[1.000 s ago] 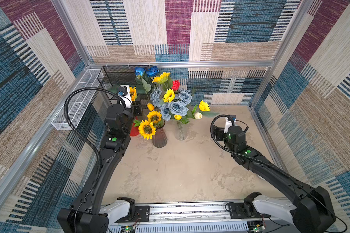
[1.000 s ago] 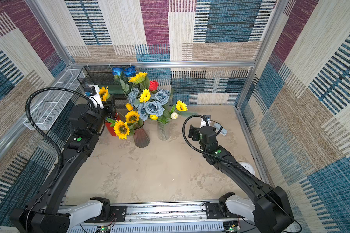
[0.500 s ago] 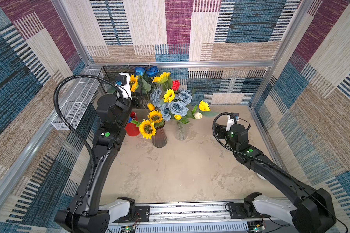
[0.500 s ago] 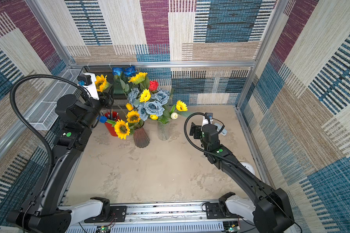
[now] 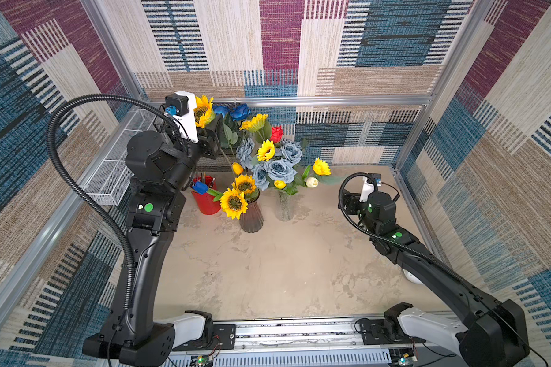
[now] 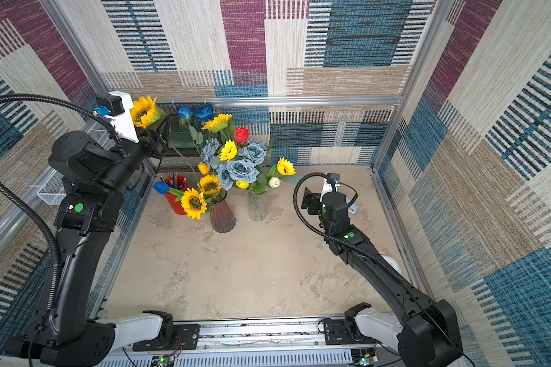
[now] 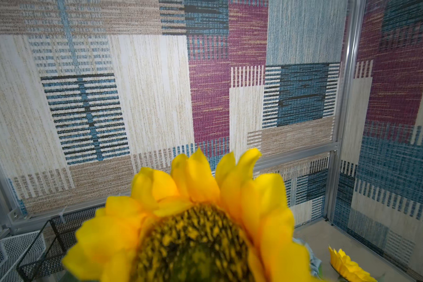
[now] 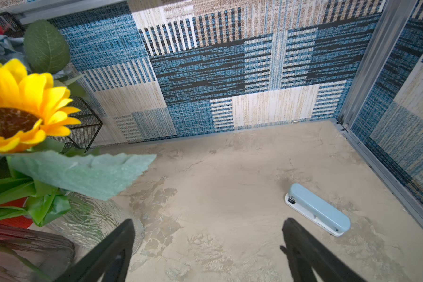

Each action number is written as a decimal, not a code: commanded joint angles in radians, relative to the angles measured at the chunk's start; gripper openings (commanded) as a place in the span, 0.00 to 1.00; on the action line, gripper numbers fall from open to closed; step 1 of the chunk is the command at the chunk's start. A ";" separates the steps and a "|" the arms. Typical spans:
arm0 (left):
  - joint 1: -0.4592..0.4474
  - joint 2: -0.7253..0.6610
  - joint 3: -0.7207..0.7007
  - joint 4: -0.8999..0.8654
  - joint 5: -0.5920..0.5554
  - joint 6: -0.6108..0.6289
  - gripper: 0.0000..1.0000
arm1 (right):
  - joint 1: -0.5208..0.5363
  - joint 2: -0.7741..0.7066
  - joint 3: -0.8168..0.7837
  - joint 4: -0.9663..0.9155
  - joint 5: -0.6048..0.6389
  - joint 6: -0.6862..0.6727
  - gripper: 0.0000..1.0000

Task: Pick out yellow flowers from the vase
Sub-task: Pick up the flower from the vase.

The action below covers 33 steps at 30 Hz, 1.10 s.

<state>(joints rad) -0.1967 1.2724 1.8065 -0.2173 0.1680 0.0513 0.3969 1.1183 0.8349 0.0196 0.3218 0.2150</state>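
Sunflower (image 5: 203,111) sits high at the back left in both top views, its head just above the left gripper (image 5: 216,132), which holds it under the bloom; the gripping tips are hidden behind flower and wrist. A thin stem slants from that gripper down toward the dark vase (image 5: 251,219), and I cannot tell whether its end is clear of the rim. Two more yellow flowers (image 5: 233,203) lean out of that vase, with a yellow bud (image 5: 237,167) above them. Just beside it, the clear vase (image 5: 284,206) holds grey-blue roses (image 5: 279,168), a red rose (image 5: 276,133) and further yellow blooms. A red cup (image 5: 206,203) stands on the dark vase's other side. The right gripper (image 5: 347,203) hangs well above the table (image 5: 268,270), near the clear vase.

Left wrist view: the sunflower's face fills the lower frame and hides the grip; a black wire basket (image 7: 47,244) sits by the wall.

Right wrist view: the two fingers (image 8: 122,239) are spread wide with nothing between them, over bare table, with the clear vase beside one and a blue stapler (image 8: 316,210) beside the other
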 commanded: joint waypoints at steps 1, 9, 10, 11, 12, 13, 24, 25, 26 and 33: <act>0.000 -0.002 0.039 -0.048 0.067 -0.026 0.53 | -0.004 -0.020 0.010 0.004 -0.007 -0.007 0.96; 0.000 -0.033 0.080 -0.036 0.119 -0.046 0.54 | -0.015 -0.033 0.007 0.011 -0.013 0.005 0.96; 0.000 -0.038 0.082 -0.031 0.120 -0.051 0.54 | -0.015 -0.037 0.004 0.012 -0.012 0.006 0.96; 0.000 -0.043 0.083 -0.022 0.126 -0.055 0.54 | -0.016 -0.042 0.000 0.013 -0.008 0.007 0.96; 0.000 -0.046 0.084 -0.017 0.129 -0.061 0.54 | -0.016 -0.046 -0.002 0.013 -0.008 0.009 0.96; 0.000 -0.051 0.084 -0.007 0.134 -0.069 0.54 | -0.017 -0.051 -0.006 0.013 -0.007 0.009 0.96; 0.000 -0.054 0.149 0.065 0.223 -0.196 0.55 | -0.021 -0.108 -0.022 0.005 -0.003 0.017 0.96; 0.000 -0.053 0.154 0.065 0.229 -0.203 0.55 | -0.021 -0.120 -0.023 0.004 -0.001 0.017 0.96; 0.000 -0.052 0.159 0.065 0.235 -0.210 0.55 | -0.021 -0.128 -0.025 0.006 -0.001 0.014 0.96; 0.000 -0.020 0.215 0.038 0.304 -0.307 0.56 | -0.023 -0.167 -0.005 0.001 -0.043 -0.015 0.96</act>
<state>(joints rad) -0.1967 1.2400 1.9999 -0.1818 0.4141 -0.1810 0.3744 0.9634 0.8135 0.0166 0.3138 0.2211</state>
